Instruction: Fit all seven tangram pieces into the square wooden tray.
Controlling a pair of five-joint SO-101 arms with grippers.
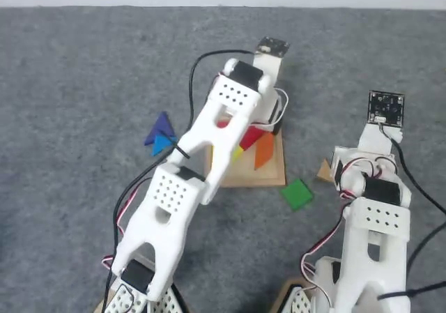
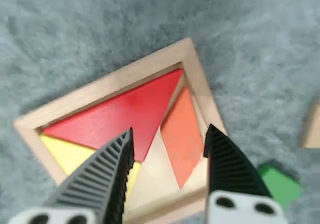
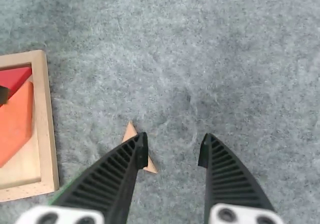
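Observation:
The square wooden tray (image 1: 268, 175) lies mid-table and holds a red triangle (image 2: 125, 115), a yellow triangle (image 2: 72, 153) and an orange parallelogram (image 2: 181, 136). My left gripper (image 2: 170, 134) hangs open just above these pieces, with nothing between its fingers. Left of the tray lie a dark blue triangle (image 1: 162, 125) and a lighter blue triangle (image 1: 162, 143), touching each other. A green square (image 1: 297, 194) sits on the carpet off the tray's near right corner. My right gripper (image 3: 174, 141) is open over the carpet, one finger partly covering a small tan triangle (image 3: 130, 133).
The left arm (image 1: 209, 146) stretches across the tray and hides its left part in the high view. The right arm (image 1: 376, 215) stands to the right of the tray. Grey carpet covers the whole table.

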